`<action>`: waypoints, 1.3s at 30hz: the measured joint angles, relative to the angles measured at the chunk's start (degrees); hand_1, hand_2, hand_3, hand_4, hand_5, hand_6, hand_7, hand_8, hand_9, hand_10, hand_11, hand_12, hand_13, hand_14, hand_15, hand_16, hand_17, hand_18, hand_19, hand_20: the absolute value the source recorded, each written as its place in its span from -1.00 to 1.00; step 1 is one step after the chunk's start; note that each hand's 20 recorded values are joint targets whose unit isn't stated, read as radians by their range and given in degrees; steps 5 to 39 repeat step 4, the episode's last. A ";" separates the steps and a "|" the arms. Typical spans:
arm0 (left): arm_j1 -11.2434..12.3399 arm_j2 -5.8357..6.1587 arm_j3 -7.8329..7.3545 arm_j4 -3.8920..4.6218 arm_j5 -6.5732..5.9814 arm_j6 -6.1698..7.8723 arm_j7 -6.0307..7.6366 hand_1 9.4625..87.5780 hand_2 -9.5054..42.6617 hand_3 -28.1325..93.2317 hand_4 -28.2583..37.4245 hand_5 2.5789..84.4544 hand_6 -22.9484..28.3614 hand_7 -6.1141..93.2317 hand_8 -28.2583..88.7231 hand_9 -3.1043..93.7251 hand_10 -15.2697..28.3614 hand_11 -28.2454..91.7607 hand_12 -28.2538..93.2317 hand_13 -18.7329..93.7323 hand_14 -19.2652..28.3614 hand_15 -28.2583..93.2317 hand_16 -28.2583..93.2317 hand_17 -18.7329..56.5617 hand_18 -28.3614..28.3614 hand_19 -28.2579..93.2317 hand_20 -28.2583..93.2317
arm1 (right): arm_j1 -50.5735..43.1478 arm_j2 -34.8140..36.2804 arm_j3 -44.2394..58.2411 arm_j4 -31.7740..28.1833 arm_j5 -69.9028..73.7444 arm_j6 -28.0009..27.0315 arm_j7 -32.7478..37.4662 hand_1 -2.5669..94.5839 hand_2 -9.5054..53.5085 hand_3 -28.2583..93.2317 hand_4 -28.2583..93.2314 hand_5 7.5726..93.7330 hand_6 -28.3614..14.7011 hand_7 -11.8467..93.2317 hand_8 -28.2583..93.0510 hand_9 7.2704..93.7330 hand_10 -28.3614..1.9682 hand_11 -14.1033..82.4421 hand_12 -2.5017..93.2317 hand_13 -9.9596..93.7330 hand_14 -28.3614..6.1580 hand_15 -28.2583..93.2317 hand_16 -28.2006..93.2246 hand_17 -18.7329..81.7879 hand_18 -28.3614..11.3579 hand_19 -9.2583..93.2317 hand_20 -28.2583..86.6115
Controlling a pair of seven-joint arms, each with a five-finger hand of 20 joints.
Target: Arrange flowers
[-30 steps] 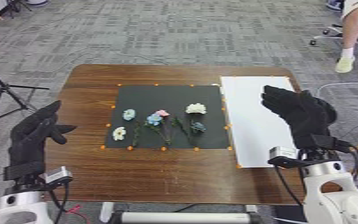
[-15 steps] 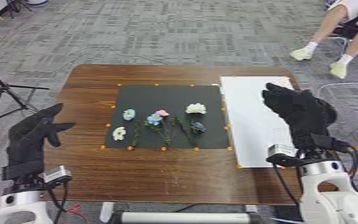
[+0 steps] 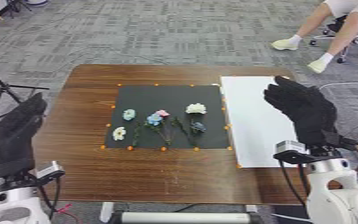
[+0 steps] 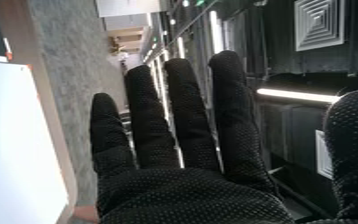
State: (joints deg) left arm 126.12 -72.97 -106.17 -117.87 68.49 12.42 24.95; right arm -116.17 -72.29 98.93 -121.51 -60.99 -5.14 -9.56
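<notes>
The flowers [image 3: 196, 108] are white, blue and pink.

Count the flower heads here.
6, all on the dark mat. At left, a pale blue flower and, nearer the robot, a white flower; in the middle, a light blue flower beside a pink flower; at right, a fluffy white flower and a dark blue flower. Small blooms may hide.
</notes>
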 measured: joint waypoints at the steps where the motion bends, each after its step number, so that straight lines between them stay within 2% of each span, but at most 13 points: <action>1: 0.11 -0.01 -0.11 -0.03 -2.28 -0.26 0.00 -0.56 -0.65 0.63 -0.98 0.17 -0.03 -0.62 -0.65 0.14 0.36 -0.23 -0.38 0.05 0.52 -0.32 -0.52 -0.27 0.39 -0.43 -0.24 | -0.30 -0.17 0.13 -0.27 -0.43 -0.30 0.03 -0.74 -0.49 0.62 -0.76 0.14 0.33 -0.58 -0.65 0.07 -0.11 -0.56 -0.65 -0.08 -0.32 -0.35 -0.17 -0.34 -0.54 -0.60 -0.09; 3: 0.30 -0.14 -0.34 -0.04 -3.61 -0.35 -0.04 -0.55 -0.61 0.63 -0.99 0.18 -0.03 -0.61 -0.66 0.16 0.37 -0.21 -0.38 0.08 0.55 -0.26 -0.51 -0.28 0.42 -0.39 -0.22 | -0.67 -0.42 0.07 -0.53 -0.52 -0.32 0.08 -0.74 -0.48 0.62 -0.76 0.15 0.32 -0.58 -0.65 0.07 -0.12 -0.56 -0.65 -0.06 -0.33 -0.34 -0.17 -0.34 -0.54 -0.59 -0.08; 39: 0.43 -0.29 -0.43 -0.04 -3.61 -0.27 -0.11 -0.54 -0.59 0.63 -0.99 0.19 -0.02 -0.61 -0.66 0.16 0.37 -0.21 -0.37 0.08 0.56 -0.24 -0.51 -0.28 0.42 -0.37 -0.21 | -0.76 -0.58 -0.15 -0.56 -0.13 -0.18 0.13 -0.74 -0.48 0.61 -0.76 0.15 0.32 -0.58 -0.65 0.08 -0.12 -0.55 -0.64 -0.05 -0.34 -0.33 -0.16 -0.33 -0.54 -0.57 -0.07</action>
